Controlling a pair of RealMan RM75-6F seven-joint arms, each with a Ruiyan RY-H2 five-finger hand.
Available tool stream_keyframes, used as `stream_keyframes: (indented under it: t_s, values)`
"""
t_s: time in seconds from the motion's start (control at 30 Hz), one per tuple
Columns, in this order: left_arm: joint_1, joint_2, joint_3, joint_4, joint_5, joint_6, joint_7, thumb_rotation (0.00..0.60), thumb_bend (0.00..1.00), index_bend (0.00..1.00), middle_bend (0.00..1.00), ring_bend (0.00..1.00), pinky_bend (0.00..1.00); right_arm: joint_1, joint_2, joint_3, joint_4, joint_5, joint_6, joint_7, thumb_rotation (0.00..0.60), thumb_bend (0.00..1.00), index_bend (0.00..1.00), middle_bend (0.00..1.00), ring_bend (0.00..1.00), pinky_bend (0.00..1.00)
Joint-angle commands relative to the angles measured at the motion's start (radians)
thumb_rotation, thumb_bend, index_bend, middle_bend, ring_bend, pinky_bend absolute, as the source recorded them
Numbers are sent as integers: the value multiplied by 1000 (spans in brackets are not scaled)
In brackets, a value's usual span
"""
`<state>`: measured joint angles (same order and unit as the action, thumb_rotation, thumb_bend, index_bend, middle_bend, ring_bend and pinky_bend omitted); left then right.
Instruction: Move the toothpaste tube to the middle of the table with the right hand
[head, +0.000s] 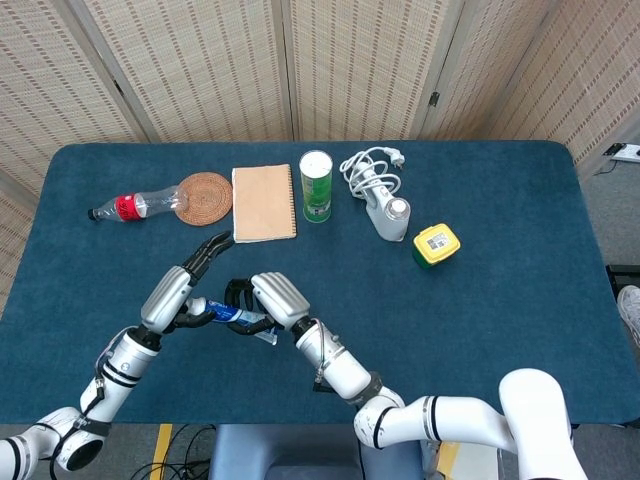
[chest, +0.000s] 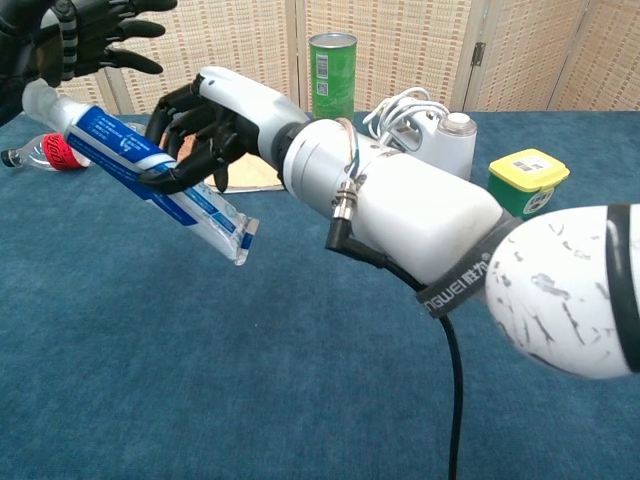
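Observation:
My right hand grips a blue and white toothpaste tube around its middle, above the near left part of the table. In the chest view the toothpaste tube slants down to the right in my right hand, with its white cap at the upper left and its flat crimped end hanging free. My left hand is open with fingers spread, right over the cap end. In the chest view my left hand hovers just above the cap; I cannot tell whether it touches.
Along the far side stand a plastic bottle, a round woven coaster, a tan notebook, a green can, a white corded device and a yellow-green box. Blue cloth covers the table.

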<state>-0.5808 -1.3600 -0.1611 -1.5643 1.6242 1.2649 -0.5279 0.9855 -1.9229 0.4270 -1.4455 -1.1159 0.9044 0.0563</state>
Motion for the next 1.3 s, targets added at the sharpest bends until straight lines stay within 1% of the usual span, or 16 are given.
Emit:
stream_keyframes:
  t_s: [0.03,0.17,0.63,1.07,1.3]
  values:
    - [-9,2,9,11,12,-5,15,46,23,0,0,0,180,3,0,2,1,8,-2,-3,600,699,718,711,603,644]
    - [-20,7,21,28,20,-17,37,44,21,0,0,0,179,8,-1,0,3,19,-7,-9,600,699,723,714,606,645]
    - [-52,51,57,22,14,-80,74,46,18,0,0,0,176,27,-8,4,12,57,-33,-13,600,701,736,719,609,644]
    - [-72,81,77,-12,-12,-132,81,46,17,0,0,0,175,41,-20,4,25,67,-28,-28,600,707,747,738,620,648]
    - [-75,84,77,-22,-30,-140,103,48,16,0,0,0,175,44,-25,3,31,69,-27,-25,600,708,748,738,621,648]
